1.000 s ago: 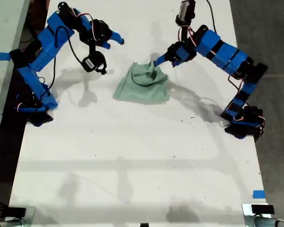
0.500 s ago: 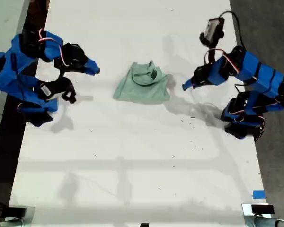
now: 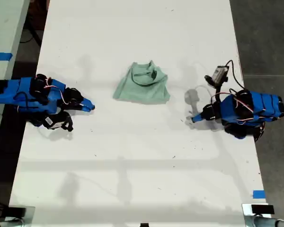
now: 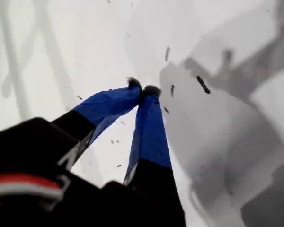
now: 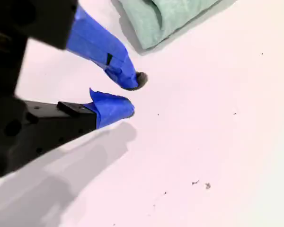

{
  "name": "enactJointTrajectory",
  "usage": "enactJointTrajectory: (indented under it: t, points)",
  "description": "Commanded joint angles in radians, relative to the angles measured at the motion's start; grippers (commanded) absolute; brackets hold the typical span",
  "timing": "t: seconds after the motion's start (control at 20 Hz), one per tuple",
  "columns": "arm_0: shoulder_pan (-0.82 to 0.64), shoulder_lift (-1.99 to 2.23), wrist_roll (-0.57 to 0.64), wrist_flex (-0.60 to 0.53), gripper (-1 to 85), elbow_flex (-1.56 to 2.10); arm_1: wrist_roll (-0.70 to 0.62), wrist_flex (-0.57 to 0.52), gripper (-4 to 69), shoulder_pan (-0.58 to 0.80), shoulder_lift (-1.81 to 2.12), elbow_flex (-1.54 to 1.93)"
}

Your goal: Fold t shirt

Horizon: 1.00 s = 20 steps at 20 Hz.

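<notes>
My first pincer (image 4: 142,87) is closed, its blue tips meeting with nothing between them, low over bare, speck-marked bench (image 3: 132,165). In the exterior view it (image 3: 193,118) lies near that view's right edge, well apart from the t shirt (image 3: 143,85). My second pincer (image 5: 130,94) stands narrowly parted and empty, above the bench. The t shirt (image 5: 165,16) lies folded on the bench just beyond its tips, untouched, between the two pincers.
</notes>
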Motion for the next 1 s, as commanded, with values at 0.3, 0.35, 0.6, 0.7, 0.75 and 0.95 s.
enactJointTrajectory:
  t: [0.3, 0.35, 0.6, 0.7, 0.75, 0.95]
  points:
    - [-0.026, 0.132, -0.048, -0.069, -0.2, 0.150, -0.353, -0.112, 0.9, -0.061, -0.008, 0.133]
    - [-0.014, 0.146, -0.048, -0.071, -0.1, 0.150, -0.364, -0.112, 0.9, -0.061, -0.008, 0.133]
    - [0.005, 0.146, -0.048, -0.072, 12.1, 0.150, -0.413, -0.114, 1.0, -0.038, -0.008, 0.133]
    - [0.005, 0.146, -0.048, -0.072, 15.2, 0.150, -0.420, -0.114, 1.0, -0.032, -0.008, 0.133]
    - [0.005, 0.146, -0.048, -0.072, 15.3, 0.150, -0.420, -0.114, 1.0, -0.032, -0.008, 0.133]
    - [0.005, 0.146, -0.048, -0.072, 15.5, 0.150, -0.411, -0.114, 1.0, -0.049, -0.008, 0.133]
